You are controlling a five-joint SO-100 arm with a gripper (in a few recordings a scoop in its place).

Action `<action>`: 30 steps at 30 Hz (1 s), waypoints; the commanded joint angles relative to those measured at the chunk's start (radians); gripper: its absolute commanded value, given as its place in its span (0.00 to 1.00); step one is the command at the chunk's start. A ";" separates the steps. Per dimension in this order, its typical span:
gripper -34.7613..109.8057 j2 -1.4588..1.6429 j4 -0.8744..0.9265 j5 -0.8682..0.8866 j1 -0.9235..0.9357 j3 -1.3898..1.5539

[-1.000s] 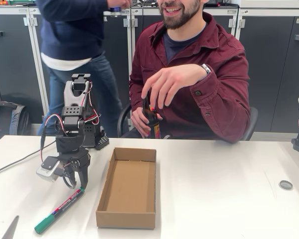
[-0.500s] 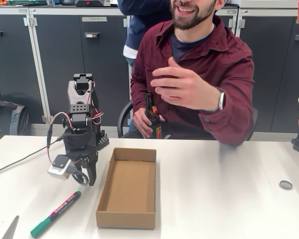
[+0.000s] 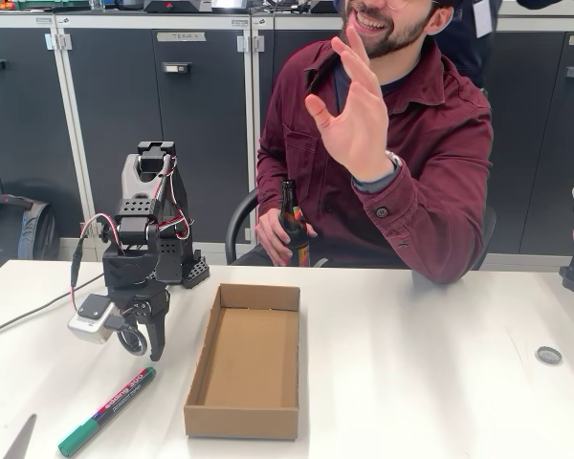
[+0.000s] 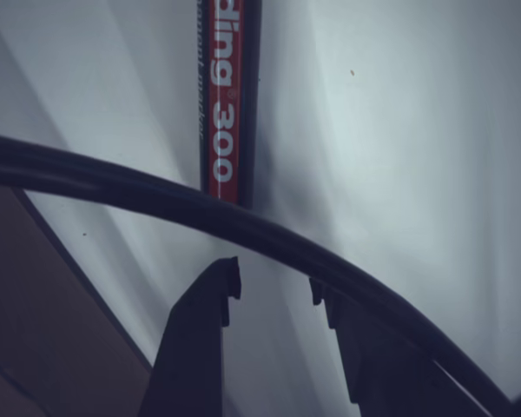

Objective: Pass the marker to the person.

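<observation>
The green marker (image 3: 106,411) lies flat on the white table at the lower left, its pink-and-white label facing up. My gripper (image 3: 148,346) hangs just above the marker's far end, not touching it. In the wrist view the gripper (image 4: 273,282) is open with nothing between its dark fingertips (image 4: 217,287), and the marker's red label (image 4: 221,104) runs straight ahead of them. The person (image 3: 430,143) in a maroon shirt sits behind the table with one open hand (image 3: 356,120) raised high.
An open cardboard box (image 3: 199,368) lies right of the marker. The person's other hand holds a brown bottle (image 3: 292,225) at the table's far edge. A small round cap (image 3: 548,355) sits at the right. A black cable (image 4: 243,221) crosses the wrist view.
My gripper has barely moved. The marker slid a little towards the lower left. The person raised the open hand; another person walked across behind.
</observation>
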 commanded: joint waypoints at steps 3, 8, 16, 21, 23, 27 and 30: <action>0.35 -0.017 -0.011 -0.002 0.020 -0.121; 0.35 -0.006 -0.003 0.060 -0.035 -0.129; 0.35 -0.015 -0.080 0.081 -0.017 -0.124; 0.35 -0.020 -0.066 0.054 0.002 -0.146; 0.35 -0.031 -0.072 0.025 0.018 -0.149; 0.35 -0.075 -0.071 0.000 0.048 -0.176; 0.35 -0.110 -0.043 -0.005 0.063 -0.227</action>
